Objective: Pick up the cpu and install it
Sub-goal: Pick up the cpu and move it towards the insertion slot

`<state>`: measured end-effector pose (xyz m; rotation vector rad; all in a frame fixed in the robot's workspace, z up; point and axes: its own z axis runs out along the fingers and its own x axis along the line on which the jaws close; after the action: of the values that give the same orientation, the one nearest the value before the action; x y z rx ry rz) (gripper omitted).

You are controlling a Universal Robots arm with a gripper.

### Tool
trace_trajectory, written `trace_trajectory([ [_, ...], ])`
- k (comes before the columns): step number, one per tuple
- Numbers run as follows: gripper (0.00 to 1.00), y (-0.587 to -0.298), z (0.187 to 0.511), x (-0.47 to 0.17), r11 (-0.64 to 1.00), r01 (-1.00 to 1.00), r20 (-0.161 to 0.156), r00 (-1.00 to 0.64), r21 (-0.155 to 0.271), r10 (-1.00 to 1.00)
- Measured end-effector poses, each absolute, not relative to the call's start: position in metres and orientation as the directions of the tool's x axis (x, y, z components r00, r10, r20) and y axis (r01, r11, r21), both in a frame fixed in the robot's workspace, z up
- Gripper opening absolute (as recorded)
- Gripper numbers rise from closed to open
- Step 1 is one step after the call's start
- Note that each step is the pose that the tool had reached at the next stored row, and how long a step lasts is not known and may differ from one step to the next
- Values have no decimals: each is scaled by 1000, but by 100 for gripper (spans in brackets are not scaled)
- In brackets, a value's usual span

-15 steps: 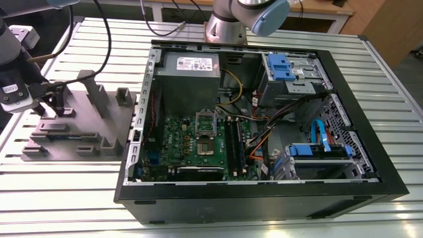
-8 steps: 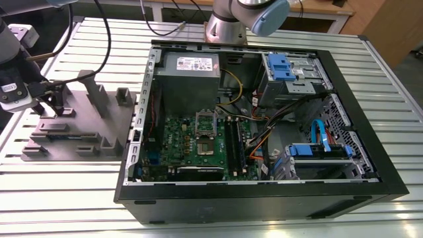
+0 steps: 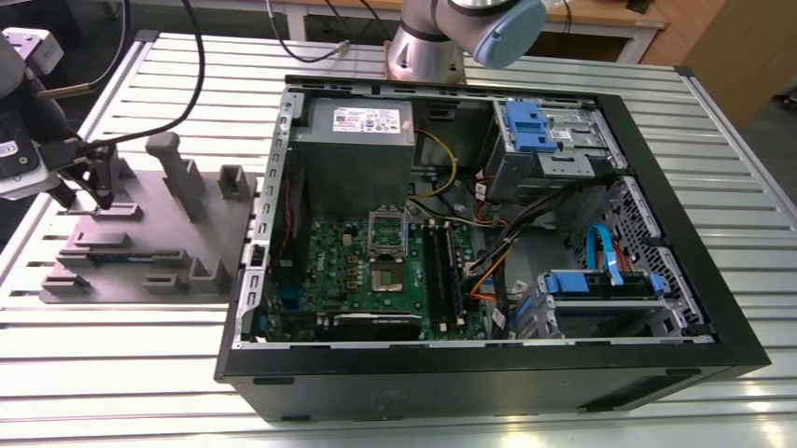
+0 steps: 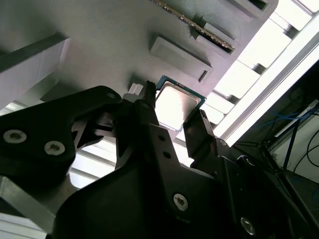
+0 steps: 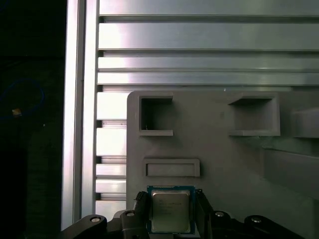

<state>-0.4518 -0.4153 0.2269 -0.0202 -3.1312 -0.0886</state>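
The cpu [image 5: 170,215], a small square chip with a silvery top and green rim, lies at the edge of a grey fixture block [image 5: 224,159]. My gripper [image 5: 170,206] stands over it with one black finger against each side, shut on the cpu [image 4: 175,103]. The gripper [image 4: 174,110] shows the same grip in the second wrist view. In the exterior view my gripper [image 3: 82,198] is low over the fixture block [image 3: 149,245] at the exterior view's left. Whether the chip is off the block I cannot tell. The motherboard's socket [image 3: 387,271] sits inside the open computer case [image 3: 498,364].
The fixture block carries upright posts [image 3: 168,163] and several recessed pockets [image 5: 156,115]. A long memory stick [image 4: 194,22] lies in one slot of the block. The case holds a power supply [image 3: 358,121], blue drive bays [image 3: 538,126] and loose cables [image 3: 498,257]. The slatted metal table [image 3: 125,373] lies all around.
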Motion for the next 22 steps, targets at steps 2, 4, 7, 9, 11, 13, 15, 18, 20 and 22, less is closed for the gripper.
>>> trace_trajectory([
  [2,47,-415,229,-452,998,13,9,-1000,57,13],
  [4,47,-415,229,-452,998,13,9,-1000,57,13],
  [7,47,-415,230,-452,998,13,10,-1000,56,13],
  [9,47,-415,231,-452,998,13,10,-1000,56,13],
  [11,47,-415,232,-452,998,13,9,-1000,56,13],
  [13,47,-415,233,-452,998,13,10,-1000,56,13],
  [15,47,-415,233,-452,998,13,9,-1000,57,13],
  [18,47,-415,234,-452,998,13,9,-1000,56,13],
  [20,47,-415,235,-452,998,13,9,-1000,56,13],
  [22,47,-415,235,-452,998,13,9,-1000,56,13],
])
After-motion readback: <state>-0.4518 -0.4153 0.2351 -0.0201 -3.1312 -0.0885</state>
